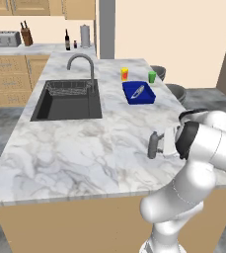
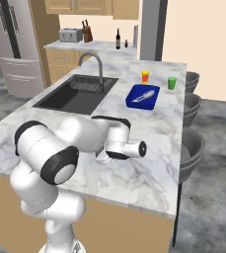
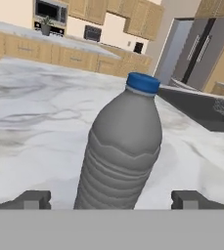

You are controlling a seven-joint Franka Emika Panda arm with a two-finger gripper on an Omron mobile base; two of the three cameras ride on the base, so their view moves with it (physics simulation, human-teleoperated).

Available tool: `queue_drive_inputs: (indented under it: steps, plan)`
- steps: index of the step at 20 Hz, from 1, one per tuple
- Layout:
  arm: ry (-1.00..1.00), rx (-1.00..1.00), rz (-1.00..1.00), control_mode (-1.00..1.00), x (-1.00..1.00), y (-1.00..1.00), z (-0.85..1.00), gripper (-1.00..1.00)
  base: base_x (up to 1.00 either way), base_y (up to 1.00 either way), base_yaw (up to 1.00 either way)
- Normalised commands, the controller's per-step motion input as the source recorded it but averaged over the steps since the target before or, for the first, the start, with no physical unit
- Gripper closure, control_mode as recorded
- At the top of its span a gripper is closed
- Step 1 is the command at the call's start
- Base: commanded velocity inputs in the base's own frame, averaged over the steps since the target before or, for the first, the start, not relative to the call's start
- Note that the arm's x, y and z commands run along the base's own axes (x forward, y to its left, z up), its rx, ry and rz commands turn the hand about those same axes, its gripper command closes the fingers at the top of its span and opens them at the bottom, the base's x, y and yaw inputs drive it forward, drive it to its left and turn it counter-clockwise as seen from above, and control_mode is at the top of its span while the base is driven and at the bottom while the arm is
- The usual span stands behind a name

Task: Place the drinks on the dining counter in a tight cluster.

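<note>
Hand view: grey bottle (image 3: 121,151) with blue cap (image 3: 143,82) upright between the jaws, which stand apart, clear of it. Left base view: the same bottle (image 1: 153,145) just ahead of the jaws on the marble surface (image 1: 75,148).

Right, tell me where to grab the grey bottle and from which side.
Grip the grey bottle around its ribbed lower body, coming in level from the side along the hand view's line. It stands upright on the dining counter, its body is round and narrows near the blue cap, and the open jaws already stand either side of it.
</note>
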Motion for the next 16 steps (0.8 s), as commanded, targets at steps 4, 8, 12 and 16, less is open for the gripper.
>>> queue_drive_inputs:
  steps: [4,8,12,16]
  plan:
    - [-0.1,0.11,-0.02,-1.0,-0.16,-0.51,0.28,-1.0,0.0,0.0,0.0]
    - [0.01,0.01,-0.03,-1.0,-0.19,-0.22,0.87,-1.0,0.0,0.0,0.0]
    - [0.22,-0.07,-0.05,-1.0,-0.23,0.0,1.0,-1.0,0.0,0.0,0.0]
    - [0.42,-0.18,-0.07,-1.0,-0.24,0.0,0.96,-1.0,0.0,0.0,0.0]
